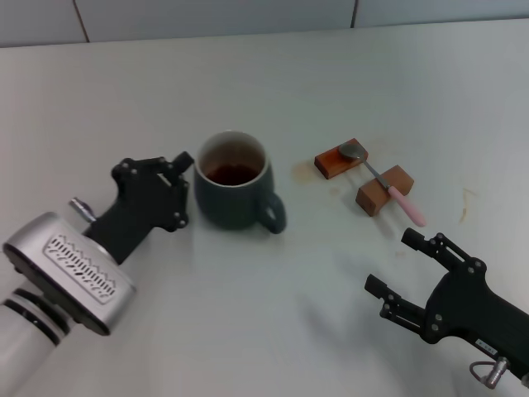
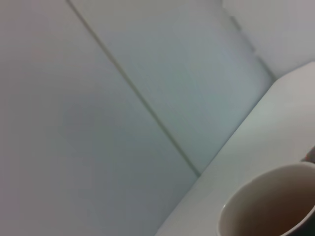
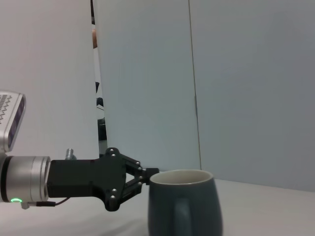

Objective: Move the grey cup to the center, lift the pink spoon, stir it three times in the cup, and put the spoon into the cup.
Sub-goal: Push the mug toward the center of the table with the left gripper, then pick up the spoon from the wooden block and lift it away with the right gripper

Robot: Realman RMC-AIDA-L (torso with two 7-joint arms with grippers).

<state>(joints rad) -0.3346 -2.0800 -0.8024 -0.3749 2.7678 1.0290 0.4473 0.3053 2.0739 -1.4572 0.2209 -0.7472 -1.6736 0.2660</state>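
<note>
The grey cup [image 1: 235, 184] stands near the table's middle with dark liquid inside and its handle toward the front right. It also shows in the right wrist view [image 3: 183, 206], and its rim shows in the left wrist view [image 2: 266, 206]. My left gripper [image 1: 187, 190] sits right against the cup's left side with its fingers shut. It shows in the right wrist view [image 3: 145, 177] too. The pink spoon [image 1: 384, 184] lies across two brown blocks, right of the cup. My right gripper [image 1: 395, 260] is open and empty, in front of the spoon.
Two brown blocks [image 1: 340, 159] [image 1: 383, 190] carry the spoon, bowl on the far one, pink handle past the near one. The white table [image 1: 273, 314] ends at a grey panelled wall [image 1: 248, 16] behind.
</note>
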